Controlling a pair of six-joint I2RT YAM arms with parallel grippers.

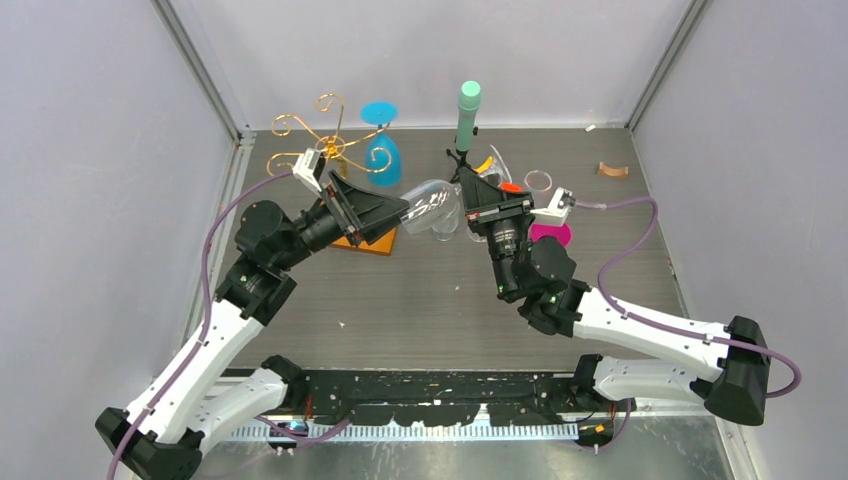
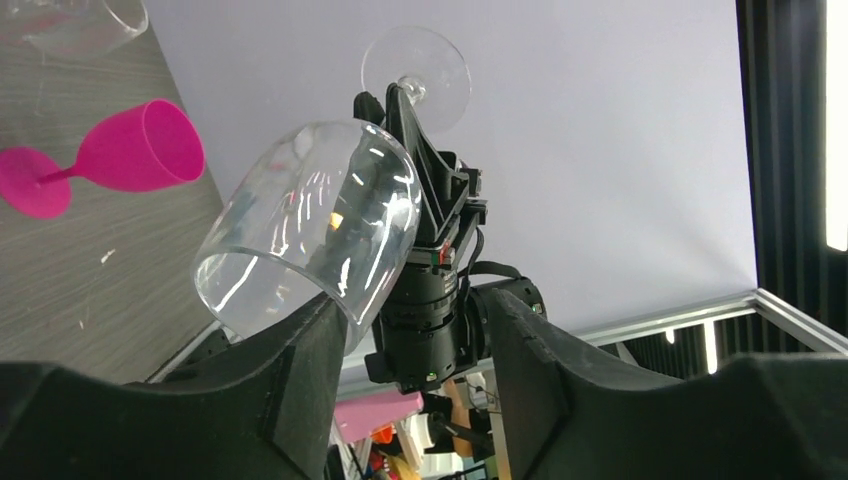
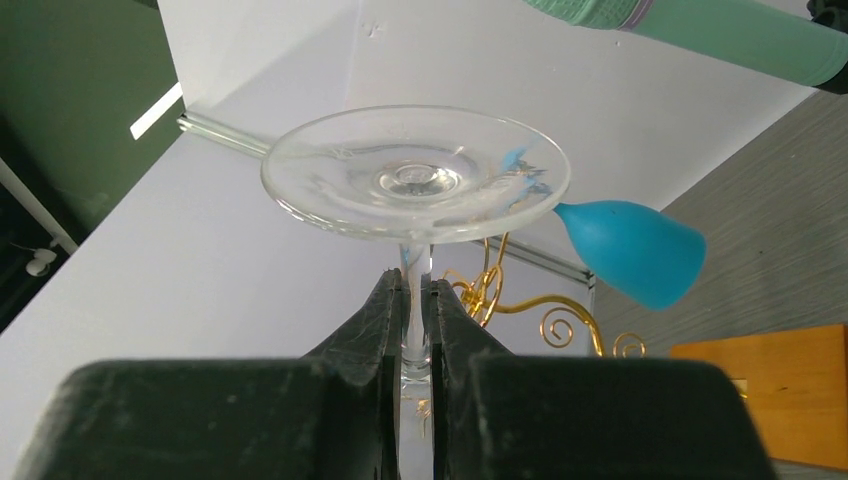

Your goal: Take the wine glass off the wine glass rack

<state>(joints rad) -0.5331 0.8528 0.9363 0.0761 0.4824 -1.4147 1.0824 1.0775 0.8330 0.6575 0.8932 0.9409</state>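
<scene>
Wine glass stem (image 3: pixel 414 290) pinched between right fingers (image 3: pixel 375 325) (bowl (image 2: pixel 310 220) beside left fingers (image 2: pixel 290 375)).

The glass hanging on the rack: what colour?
Blue; the glass shows best in right wrist view.

I'm seeing a dark wood-grain table (image 1: pixel 420 300), wine glass rack (image 1: pixel 372 243) standing far-left, green cylinder (image 1: pixel 467 115) on its tripod mid-back, pink glass (image 1: pixel 551 234) right, brown scrap (image 1: pixel 612 169) far right.

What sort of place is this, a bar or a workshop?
Likely a robotics test cell: two robot arms bolted to a table, plain grey walls on aluminium framing, a wine glass rack as prop.
</scene>
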